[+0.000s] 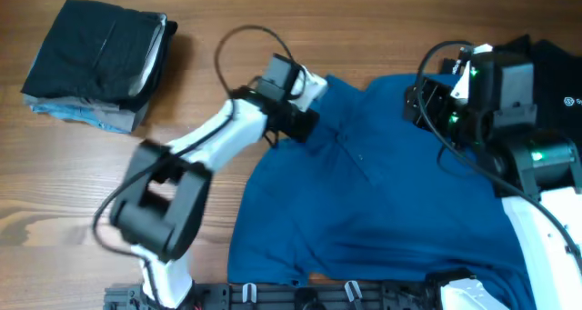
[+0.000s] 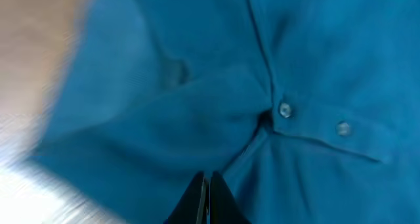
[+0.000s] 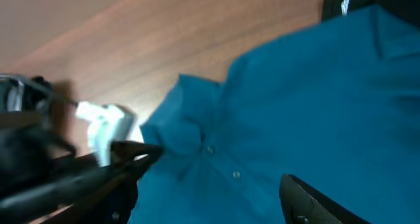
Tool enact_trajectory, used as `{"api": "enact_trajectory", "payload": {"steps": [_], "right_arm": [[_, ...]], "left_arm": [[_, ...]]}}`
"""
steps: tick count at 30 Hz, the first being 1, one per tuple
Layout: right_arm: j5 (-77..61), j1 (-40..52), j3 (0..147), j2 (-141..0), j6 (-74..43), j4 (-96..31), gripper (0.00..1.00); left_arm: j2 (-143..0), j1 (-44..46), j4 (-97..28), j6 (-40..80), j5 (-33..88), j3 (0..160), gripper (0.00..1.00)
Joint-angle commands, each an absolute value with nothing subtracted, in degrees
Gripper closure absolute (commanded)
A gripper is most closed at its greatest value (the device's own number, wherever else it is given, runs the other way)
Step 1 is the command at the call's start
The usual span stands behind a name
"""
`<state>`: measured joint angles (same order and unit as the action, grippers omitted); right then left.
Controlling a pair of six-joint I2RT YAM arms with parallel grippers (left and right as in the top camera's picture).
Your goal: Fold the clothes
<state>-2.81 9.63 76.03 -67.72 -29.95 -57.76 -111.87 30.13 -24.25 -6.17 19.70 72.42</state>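
wooden table (image 1: 364, 19) under blue polo shirt (image 1: 382, 201), centre frame. left gripper (image 2: 205, 198) clenched over shirt, pinch unclear. right gripper (image 3: 222, 165) spread wide. black folded stack (image 1: 95, 55) upper left.

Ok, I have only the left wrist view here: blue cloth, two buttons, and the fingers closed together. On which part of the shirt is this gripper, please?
Observer: Overhead, the left gripper sits at the upper left of the blue polo shirt, near the top of the placket.
Operator: And the other arm?
Observer: The right gripper hangs over the shirt's upper right, jaws open, gripping nothing.
Operator: Are there other clothes?
Observer: Yes, a folded stack, black on top, lies at the far left, apart from the shirt.
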Motion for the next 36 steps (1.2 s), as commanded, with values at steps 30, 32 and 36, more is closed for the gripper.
{"api": "enact_trajectory", "payload": {"steps": [30,32,36], "right_arm": [[3.66,9.39,76.44,-83.05,-31.70,-60.23,0.18],[3.66,9.39,76.44,-83.05,-31.68,-60.29,0.18],[3.66,9.39,76.44,-83.05,-31.53,-60.40,0.16]], "left_arm": [[-110.39,15.40,-20.99,-10.31,18.92,72.66,0.94],[-113.78,18.04,-16.71,-10.31,16.27,72.66,0.95],[-120.33,19.53,-10.57,-8.82,10.20,72.66,0.96]]}}
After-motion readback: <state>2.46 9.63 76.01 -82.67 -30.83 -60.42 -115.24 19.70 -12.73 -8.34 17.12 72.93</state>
